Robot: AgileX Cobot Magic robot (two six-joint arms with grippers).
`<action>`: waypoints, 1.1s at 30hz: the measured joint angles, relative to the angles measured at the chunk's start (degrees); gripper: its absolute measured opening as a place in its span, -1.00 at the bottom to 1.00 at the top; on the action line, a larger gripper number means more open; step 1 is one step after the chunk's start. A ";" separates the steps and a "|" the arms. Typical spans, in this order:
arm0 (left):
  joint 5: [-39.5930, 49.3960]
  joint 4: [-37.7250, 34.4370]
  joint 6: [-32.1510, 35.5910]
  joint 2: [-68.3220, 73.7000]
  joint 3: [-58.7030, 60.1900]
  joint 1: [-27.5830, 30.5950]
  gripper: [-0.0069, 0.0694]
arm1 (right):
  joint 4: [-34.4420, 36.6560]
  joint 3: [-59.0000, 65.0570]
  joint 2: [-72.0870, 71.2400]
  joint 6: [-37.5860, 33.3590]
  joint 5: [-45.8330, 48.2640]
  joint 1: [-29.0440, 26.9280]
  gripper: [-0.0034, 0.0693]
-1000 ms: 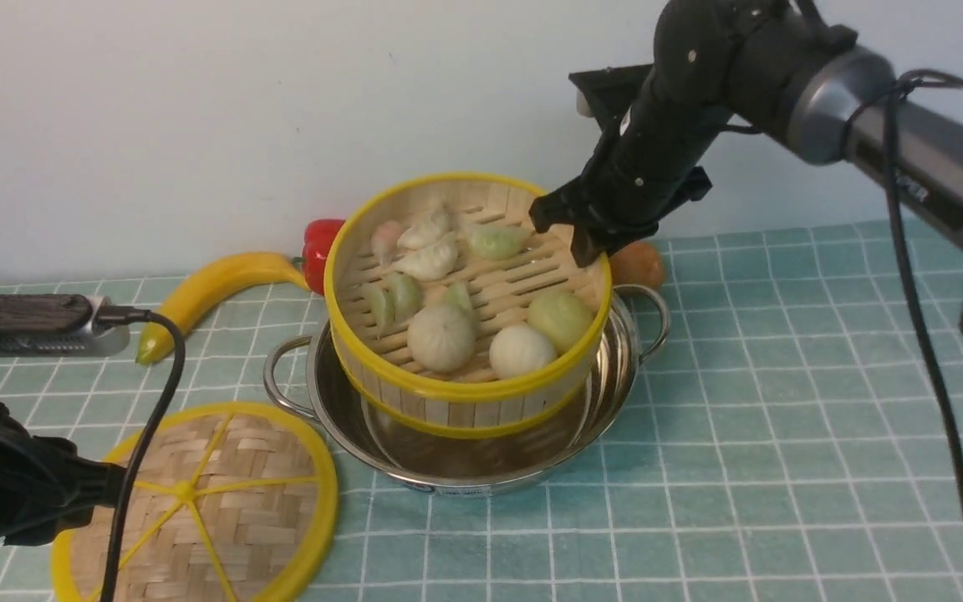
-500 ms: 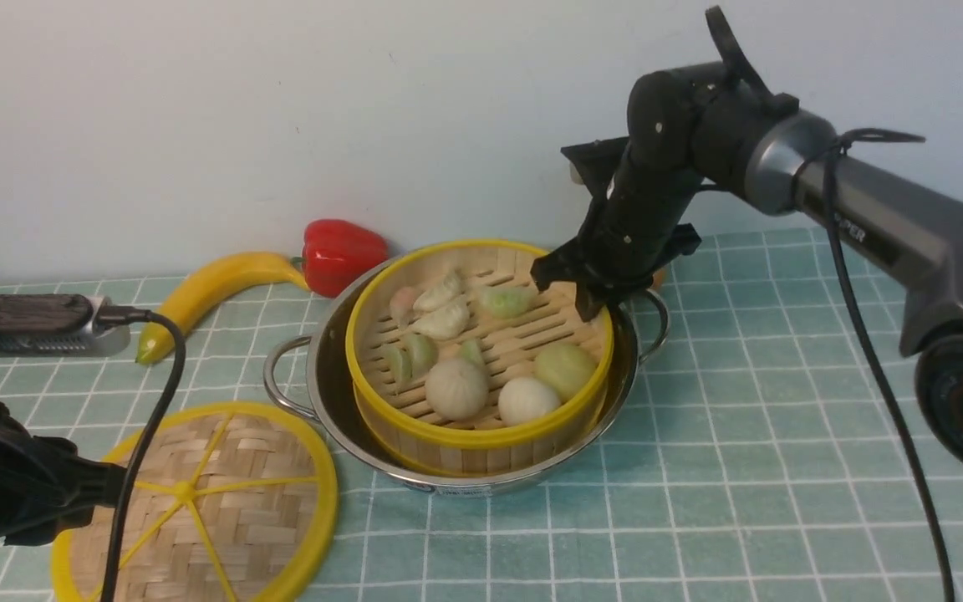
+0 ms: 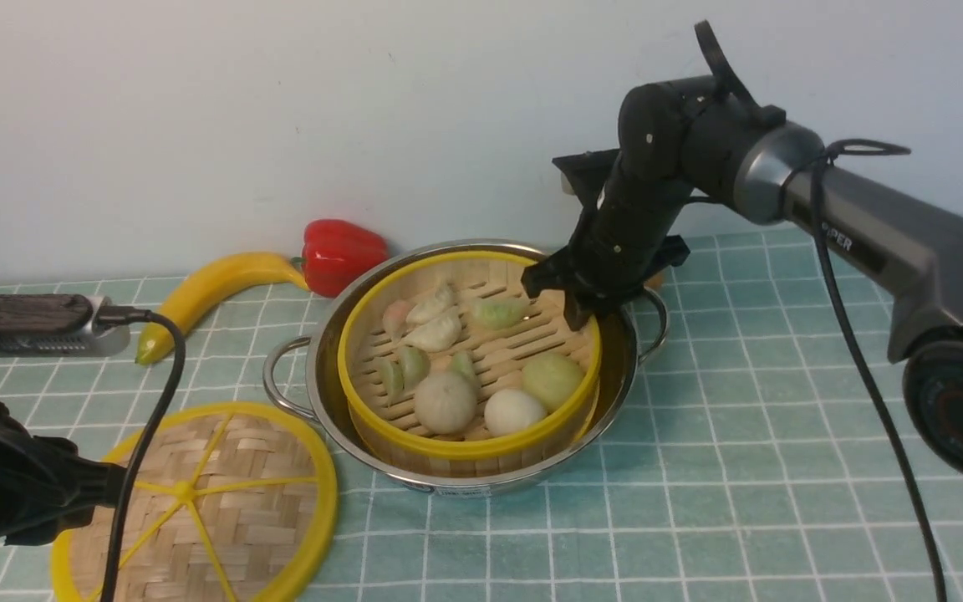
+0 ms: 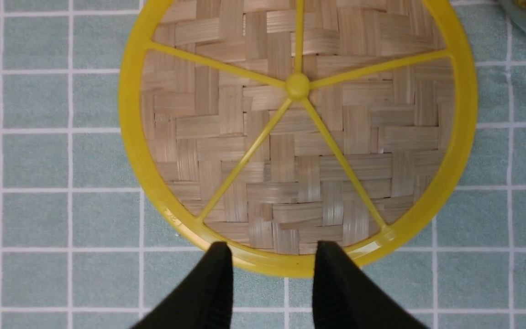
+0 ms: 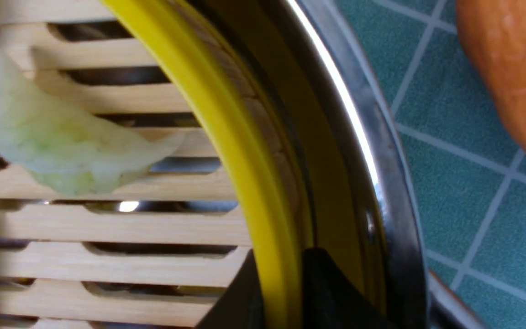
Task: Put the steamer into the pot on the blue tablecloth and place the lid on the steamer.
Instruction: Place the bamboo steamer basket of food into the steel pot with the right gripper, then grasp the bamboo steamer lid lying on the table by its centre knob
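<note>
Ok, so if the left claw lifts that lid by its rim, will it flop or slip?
Probably stiff: the lid has a yellow rim and five spokes bracing the weave. Likely light, being thin woven bamboo. Pinched at one rim spot, where the left claw hangs, it may tilt; the smooth rim could slip.

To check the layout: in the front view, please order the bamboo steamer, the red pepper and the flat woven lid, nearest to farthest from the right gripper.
1. Round yellow-rimmed bamboo steamer: the right gripper straddles its far rim.
2. Red bell pepper: back left.
3. Flat woven bamboo lid: front left.
</note>
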 joint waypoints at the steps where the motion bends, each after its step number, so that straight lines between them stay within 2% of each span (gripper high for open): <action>1: 0.00 0.00 0.00 0.00 0.00 0.00 -0.18 | 0.31 -0.06 -0.07 0.38 -0.07 0.00 -0.46; 9: -3.33 0.00 0.00 1.72 0.00 0.00 -0.18 | -0.50 -0.06 -4.76 0.61 -0.42 0.00 0.12; 12: -5.34 -0.16 0.00 4.60 0.00 0.00 -0.18 | -2.31 -0.06 -8.35 0.61 -0.47 0.00 0.22; 16: -10.62 -1.46 0.00 10.59 0.00 0.00 -0.18 | -4.66 -0.06 -16.17 0.61 -0.41 0.00 0.26; 21: -15.10 -3.58 1.14 17.60 -1.67 0.00 -0.18 | -3.82 0.61 -29.20 0.61 -0.79 0.00 0.26; 26: -16.15 -4.73 2.90 24.32 -5.14 0.00 -0.18 | -1.03 4.15 -44.71 -0.56 -1.13 0.00 0.27; 33: -14.28 -5.84 3.23 30.67 -7.14 0.00 -0.18 | -0.43 15.37 -67.44 -2.07 -1.05 0.00 0.27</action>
